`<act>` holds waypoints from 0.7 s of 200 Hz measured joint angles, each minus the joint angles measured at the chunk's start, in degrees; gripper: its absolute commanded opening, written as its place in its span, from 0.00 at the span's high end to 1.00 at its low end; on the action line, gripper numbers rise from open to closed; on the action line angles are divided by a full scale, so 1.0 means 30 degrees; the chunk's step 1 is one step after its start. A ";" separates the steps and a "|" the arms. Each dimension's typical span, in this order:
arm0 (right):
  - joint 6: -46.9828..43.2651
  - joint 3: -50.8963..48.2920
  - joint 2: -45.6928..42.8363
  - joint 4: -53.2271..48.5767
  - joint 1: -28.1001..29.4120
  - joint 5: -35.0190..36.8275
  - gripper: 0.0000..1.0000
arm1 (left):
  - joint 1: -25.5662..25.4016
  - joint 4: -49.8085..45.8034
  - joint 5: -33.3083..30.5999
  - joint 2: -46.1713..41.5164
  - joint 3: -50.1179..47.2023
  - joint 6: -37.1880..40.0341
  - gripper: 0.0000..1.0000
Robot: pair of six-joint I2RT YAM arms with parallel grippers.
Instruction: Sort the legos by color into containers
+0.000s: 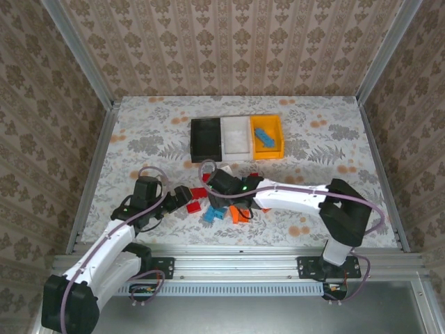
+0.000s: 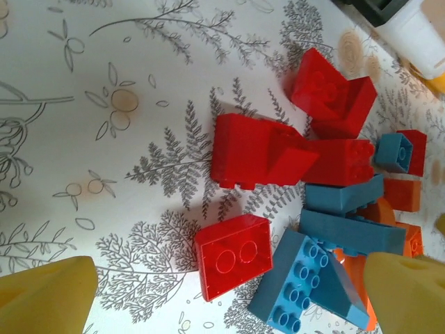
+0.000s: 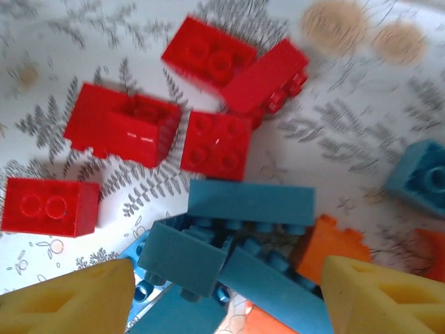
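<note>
The containers stand joined in a row at the back: black [image 1: 207, 137], white [image 1: 236, 136] and yellow-orange [image 1: 270, 149], the last with a light blue lego [image 1: 263, 137] inside. The other legos lie in a loose pile mid-table [image 1: 215, 209]. My left gripper [image 2: 229, 299] hangs open over the pile's left side, with a red brick [image 2: 233, 255] and a blue brick [image 2: 299, 282] on the table between its yellow fingers [image 2: 45, 296]. My right gripper [image 3: 226, 299] is open above stacked blue bricks [image 3: 250, 203]; an orange brick [image 3: 327, 250] lies beside its right finger [image 3: 386, 296].
Several red bricks [image 3: 212, 59] lie at the pile's far side. Aluminium rails [image 1: 90, 174] and patterned walls close in the table. Both arms meet over the pile, the left gripper [image 1: 182, 197] close beside the right gripper [image 1: 224, 202].
</note>
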 measured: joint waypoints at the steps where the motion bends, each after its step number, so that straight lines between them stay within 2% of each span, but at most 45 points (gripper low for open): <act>1: 0.0022 0.0022 0.0051 -0.0007 0.0022 0.0000 0.26 | 0.0000 -0.0007 0.0000 -0.0007 0.0000 -0.0007 0.00; 30: 0.0401 0.0903 0.1035 -0.0117 0.0284 0.0080 0.26 | 0.0000 -0.0073 0.0007 -0.0342 0.0000 -0.0058 0.00; 54: 0.0641 0.1683 0.1639 -0.0095 0.0277 0.0255 0.33 | 0.0000 -0.0313 0.0007 -0.0656 0.0000 -0.0058 0.00; 106: 0.1479 0.1953 0.2528 -0.0423 0.0284 0.0874 0.39 | 0.0000 -0.0678 0.0000 -0.1464 0.0000 -0.0058 0.00; 140: 0.1807 0.1953 0.2594 -0.0750 0.0393 0.1027 0.48 | 0.0000 -0.0801 0.0007 -0.1654 -0.0007 -0.0058 0.00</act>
